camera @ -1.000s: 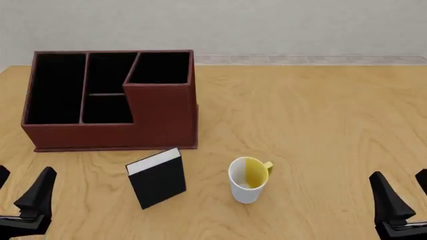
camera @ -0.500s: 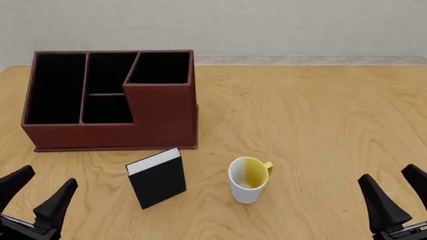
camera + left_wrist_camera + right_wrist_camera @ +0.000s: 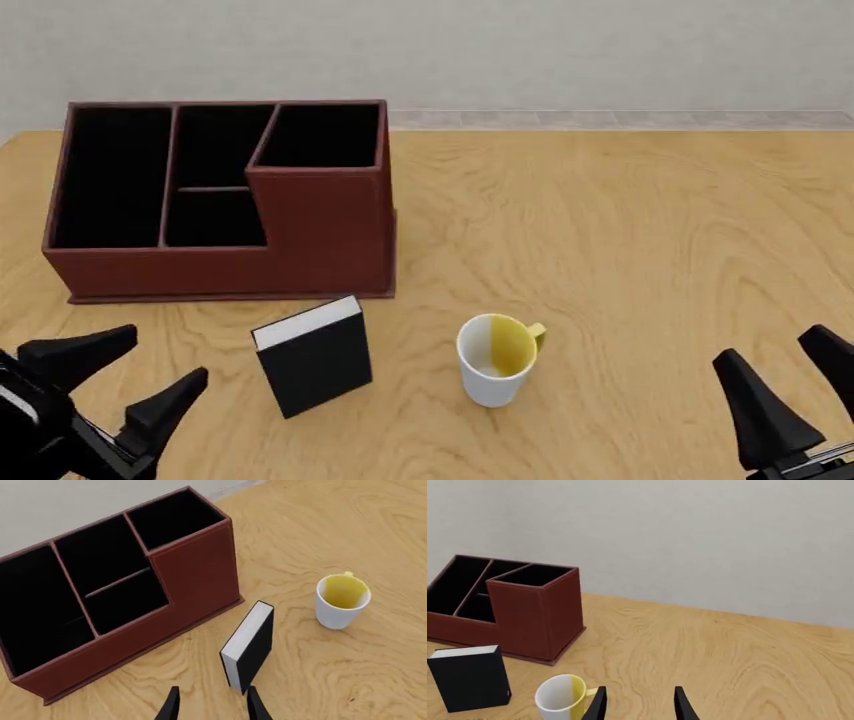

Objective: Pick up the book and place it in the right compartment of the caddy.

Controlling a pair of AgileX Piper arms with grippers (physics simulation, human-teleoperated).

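Front view: your left claw point(image 3: 120, 385) stands apart, the book point(image 3: 315, 356) upright just ahead — stiff, light, probably tippy; pinch across its covers near the top.

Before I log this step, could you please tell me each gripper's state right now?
Left gripper: open, holding nothing, near the book.
Right gripper: open, holding nothing.

A bare simulated test room: a light wooden bench point(image 3: 627, 230) against a plain grey wall point(image 3: 534, 50), flat lighting, rendered textures, a desk caddy point(image 3: 320, 240) suggesting an office
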